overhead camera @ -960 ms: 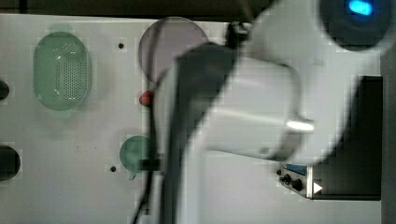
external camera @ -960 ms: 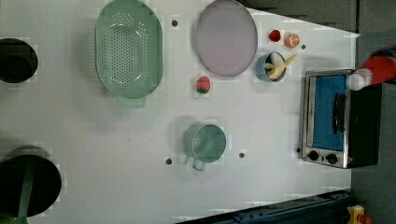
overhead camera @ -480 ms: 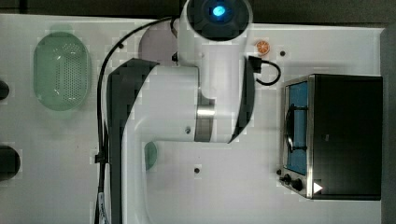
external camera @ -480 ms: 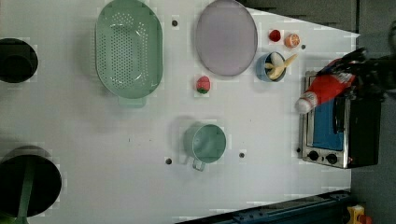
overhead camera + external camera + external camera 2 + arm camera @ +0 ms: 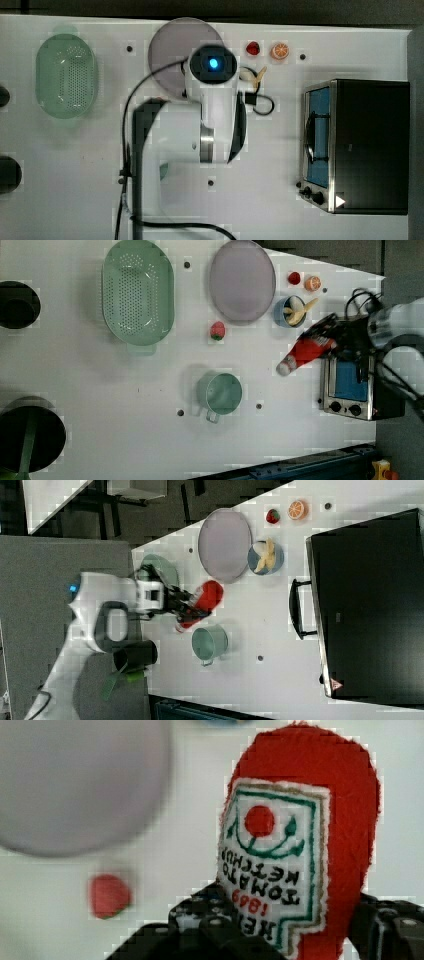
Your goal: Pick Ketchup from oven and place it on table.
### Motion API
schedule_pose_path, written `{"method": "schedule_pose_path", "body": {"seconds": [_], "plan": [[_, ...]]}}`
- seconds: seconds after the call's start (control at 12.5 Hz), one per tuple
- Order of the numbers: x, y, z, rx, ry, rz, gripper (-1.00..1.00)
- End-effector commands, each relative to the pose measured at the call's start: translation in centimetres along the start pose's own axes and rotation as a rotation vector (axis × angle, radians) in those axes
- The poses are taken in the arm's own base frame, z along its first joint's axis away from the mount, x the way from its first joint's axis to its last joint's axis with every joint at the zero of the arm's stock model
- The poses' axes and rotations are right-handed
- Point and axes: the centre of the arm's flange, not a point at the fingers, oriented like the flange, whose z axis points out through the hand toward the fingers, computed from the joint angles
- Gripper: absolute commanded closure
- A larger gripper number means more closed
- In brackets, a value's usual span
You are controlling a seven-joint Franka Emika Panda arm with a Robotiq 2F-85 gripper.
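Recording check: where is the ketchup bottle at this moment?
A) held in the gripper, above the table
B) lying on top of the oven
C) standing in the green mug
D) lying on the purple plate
A: the gripper clamps the ketchup bottle beside the oven, cap toward the table.

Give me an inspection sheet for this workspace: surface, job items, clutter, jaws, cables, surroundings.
Surface: white table with small dark screw holes.
Job items: ketchup held off the table, cap toward the mug; oven at the top view's right, door shut.
Clutter: green colander, grey plate, green mug, blue bowl with banana, strawberry, a second strawberry, orange slice.
Jaws: gripper shut on the ketchup.
Cables: black cable along the arm.
Surroundings: black containers at the left view's left edge; dark floor beyond.
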Motion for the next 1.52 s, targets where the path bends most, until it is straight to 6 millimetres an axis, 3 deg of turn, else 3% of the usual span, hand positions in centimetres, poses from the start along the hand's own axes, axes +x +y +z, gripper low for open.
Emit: {"method": "schedule_pose_path", "body": {"seconds": [0.08,0.32,0.56,0.72,0.8,0.88,1.04,1.28,1.52], "plan": [[1.8,2.6,3.2,-0.007,0.019,0.049,-0.27],[2.6,2.7,8.6,-0.026,0.039,0.059,-0.27],[3.2,2.8,12.7,-0.057,0.040,0.069,-0.34],[3.4,2.8,14.2,-0.059,0.051,0.068,-0.75],[3.5,2.5,13.9,-0.036,0.073,0.066,-1.00],[3.6,2.2,12.8,-0.010,0.092,0.066,-1.00],[3.4,1.7,7.7,0.059,0.119,0.076,-1.00],[1.9,2.3,-3.1,0.129,0.103,0.067,-1.00],[0.2,4.3,-13.7,0.173,0.089,0.053,-1.00]]}}
